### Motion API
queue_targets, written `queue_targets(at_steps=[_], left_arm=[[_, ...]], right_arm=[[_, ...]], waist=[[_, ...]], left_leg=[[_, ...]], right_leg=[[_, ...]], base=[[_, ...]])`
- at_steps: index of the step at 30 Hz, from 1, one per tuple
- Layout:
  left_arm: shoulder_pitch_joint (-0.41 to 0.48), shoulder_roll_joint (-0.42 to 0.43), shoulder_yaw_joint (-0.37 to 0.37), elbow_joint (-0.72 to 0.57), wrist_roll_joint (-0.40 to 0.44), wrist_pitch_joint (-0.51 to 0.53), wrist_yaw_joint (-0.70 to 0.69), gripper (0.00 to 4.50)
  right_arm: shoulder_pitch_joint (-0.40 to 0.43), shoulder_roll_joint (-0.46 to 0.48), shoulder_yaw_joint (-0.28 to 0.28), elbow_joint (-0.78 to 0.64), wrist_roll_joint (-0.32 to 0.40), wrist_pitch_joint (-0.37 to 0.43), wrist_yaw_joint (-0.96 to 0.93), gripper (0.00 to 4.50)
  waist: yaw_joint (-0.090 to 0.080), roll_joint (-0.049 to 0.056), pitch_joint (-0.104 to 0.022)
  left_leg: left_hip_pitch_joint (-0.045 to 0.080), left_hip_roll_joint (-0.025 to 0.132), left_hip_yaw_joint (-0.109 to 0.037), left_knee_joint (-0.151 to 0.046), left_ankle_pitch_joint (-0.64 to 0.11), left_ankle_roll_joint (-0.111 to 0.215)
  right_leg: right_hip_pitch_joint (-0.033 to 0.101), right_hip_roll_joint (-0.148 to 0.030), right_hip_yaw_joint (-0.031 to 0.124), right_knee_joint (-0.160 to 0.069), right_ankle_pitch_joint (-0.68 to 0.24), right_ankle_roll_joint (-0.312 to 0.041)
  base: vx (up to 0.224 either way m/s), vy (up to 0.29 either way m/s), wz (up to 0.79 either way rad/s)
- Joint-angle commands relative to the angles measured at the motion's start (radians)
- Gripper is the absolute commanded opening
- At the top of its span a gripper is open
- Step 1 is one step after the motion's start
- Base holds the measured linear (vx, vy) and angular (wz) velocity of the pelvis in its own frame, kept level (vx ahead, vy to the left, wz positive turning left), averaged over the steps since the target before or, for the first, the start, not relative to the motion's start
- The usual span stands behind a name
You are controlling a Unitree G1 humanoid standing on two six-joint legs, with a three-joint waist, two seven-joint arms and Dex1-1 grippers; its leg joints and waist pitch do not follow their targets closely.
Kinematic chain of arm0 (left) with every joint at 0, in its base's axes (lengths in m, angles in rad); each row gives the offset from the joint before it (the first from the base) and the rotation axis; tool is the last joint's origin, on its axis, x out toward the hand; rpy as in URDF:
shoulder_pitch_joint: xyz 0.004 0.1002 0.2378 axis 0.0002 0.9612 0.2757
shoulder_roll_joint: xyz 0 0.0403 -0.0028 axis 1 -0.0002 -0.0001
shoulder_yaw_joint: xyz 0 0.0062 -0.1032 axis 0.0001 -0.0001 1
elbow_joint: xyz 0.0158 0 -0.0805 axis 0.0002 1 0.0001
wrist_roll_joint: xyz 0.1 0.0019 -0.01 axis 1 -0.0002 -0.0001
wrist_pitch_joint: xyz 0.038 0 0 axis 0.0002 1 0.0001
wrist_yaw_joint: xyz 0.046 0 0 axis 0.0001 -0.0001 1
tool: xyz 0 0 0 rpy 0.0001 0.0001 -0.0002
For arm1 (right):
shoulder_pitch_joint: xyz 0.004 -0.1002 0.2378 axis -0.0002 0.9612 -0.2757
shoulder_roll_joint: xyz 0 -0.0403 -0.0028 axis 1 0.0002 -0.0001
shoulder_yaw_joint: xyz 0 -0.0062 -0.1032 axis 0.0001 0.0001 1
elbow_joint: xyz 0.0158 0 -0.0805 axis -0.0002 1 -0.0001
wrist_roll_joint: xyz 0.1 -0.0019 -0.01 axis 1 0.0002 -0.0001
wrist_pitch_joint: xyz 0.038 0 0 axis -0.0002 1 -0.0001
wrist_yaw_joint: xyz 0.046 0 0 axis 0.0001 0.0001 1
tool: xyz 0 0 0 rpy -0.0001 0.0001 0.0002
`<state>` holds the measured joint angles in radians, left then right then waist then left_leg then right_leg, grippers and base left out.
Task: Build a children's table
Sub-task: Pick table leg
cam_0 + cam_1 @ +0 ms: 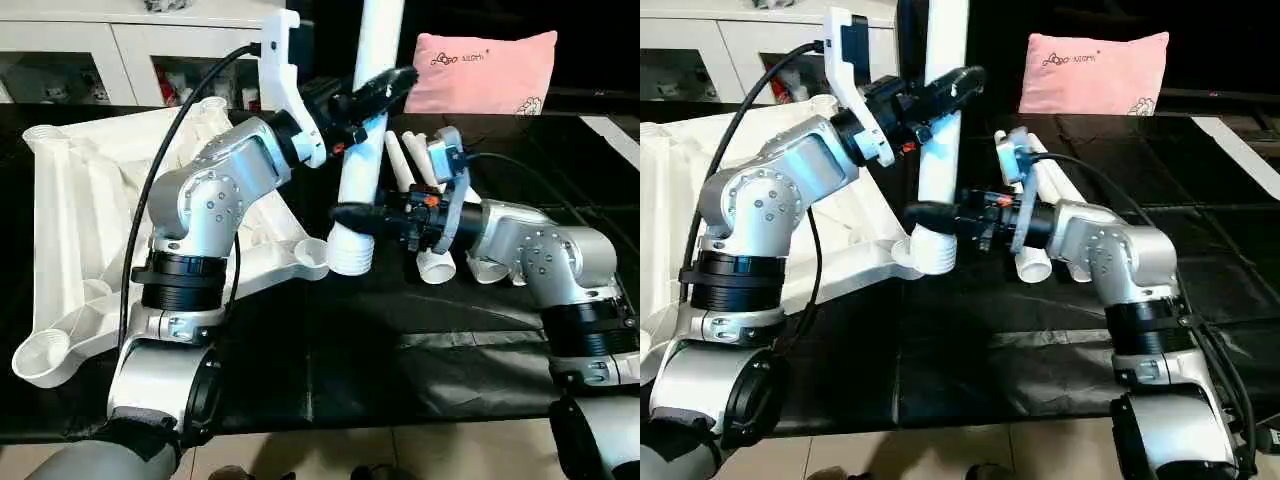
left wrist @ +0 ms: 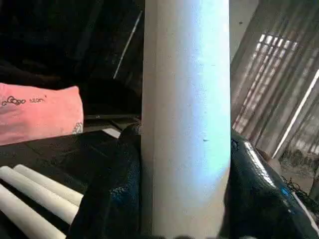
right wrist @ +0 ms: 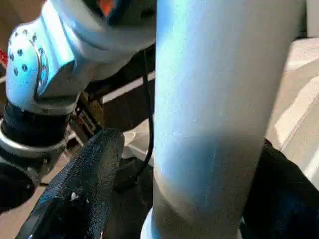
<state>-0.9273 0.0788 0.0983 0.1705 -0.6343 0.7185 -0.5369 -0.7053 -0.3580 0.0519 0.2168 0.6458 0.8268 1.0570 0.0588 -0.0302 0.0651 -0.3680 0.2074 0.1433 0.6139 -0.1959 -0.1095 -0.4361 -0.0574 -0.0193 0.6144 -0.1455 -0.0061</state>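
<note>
The white tabletop [image 1: 80, 190] lies upside down on the black table, ribbed side up, with a round corner socket [image 1: 312, 258] near the middle. One white leg [image 1: 362, 150] stands almost upright just beside that socket, its threaded end [image 1: 350, 255] lowest. My left gripper [image 1: 375, 95] is shut on the upper part of the leg [image 2: 187, 119], one black finger [image 2: 107, 199] on each side. My right gripper [image 1: 350, 220] reaches in from the right and straddles the leg [image 3: 214, 124] just above the thread. It is open, and one finger [image 3: 79, 194] stands clear of the tube.
Spare white legs [image 1: 412, 165] lie side by side on the black table behind my right wrist. A pink pillow [image 1: 480, 70] leans at the back right, and a white cabinet with glass doors [image 1: 100, 50] stands at the back left. A black cable [image 1: 170, 150] loops over my left arm.
</note>
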Motion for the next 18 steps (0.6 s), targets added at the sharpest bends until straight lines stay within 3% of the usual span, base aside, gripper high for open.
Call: queue_targets(at_steps=[1, 11, 18], left_arm=[[-0.013, 0.002, -0.016, -0.029, -0.009, 0.009, -0.010, 1.80], [-0.012, 0.000, -0.026, -0.038, -0.016, 0.019, -0.030, 1.80], [-0.012, 0.003, -0.028, -0.039, -0.015, 0.020, -0.036, 1.80]], right_arm=[[-0.011, -0.015, 0.014, -0.002, -0.018, 0.006, 0.014, 3.54], [-0.012, -0.015, 0.030, 0.013, -0.039, -0.018, 0.015, 3.54], [-0.008, -0.014, 0.027, 0.015, -0.041, -0.016, 0.022, 2.88]], waist=[[0.002, -0.016, -0.085], [0.002, -0.015, -0.085], [0.002, -0.014, -0.085]], left_leg=[[-0.008, -0.011, 0.027, -0.056, -0.060, 0.048], [-0.007, -0.010, 0.027, -0.056, -0.065, 0.047], [-0.008, -0.011, 0.026, -0.056, -0.061, 0.049]], right_leg=[[0.083, -0.036, 0.014, -0.065, -0.220, -0.194], [0.082, -0.036, 0.014, -0.066, -0.225, -0.194], [0.084, -0.036, 0.014, -0.065, -0.217, -0.196]], base=[[0.000, 0.000, 0.00], [0.000, 0.000, 0.00], [0.000, 0.000, 0.00]])
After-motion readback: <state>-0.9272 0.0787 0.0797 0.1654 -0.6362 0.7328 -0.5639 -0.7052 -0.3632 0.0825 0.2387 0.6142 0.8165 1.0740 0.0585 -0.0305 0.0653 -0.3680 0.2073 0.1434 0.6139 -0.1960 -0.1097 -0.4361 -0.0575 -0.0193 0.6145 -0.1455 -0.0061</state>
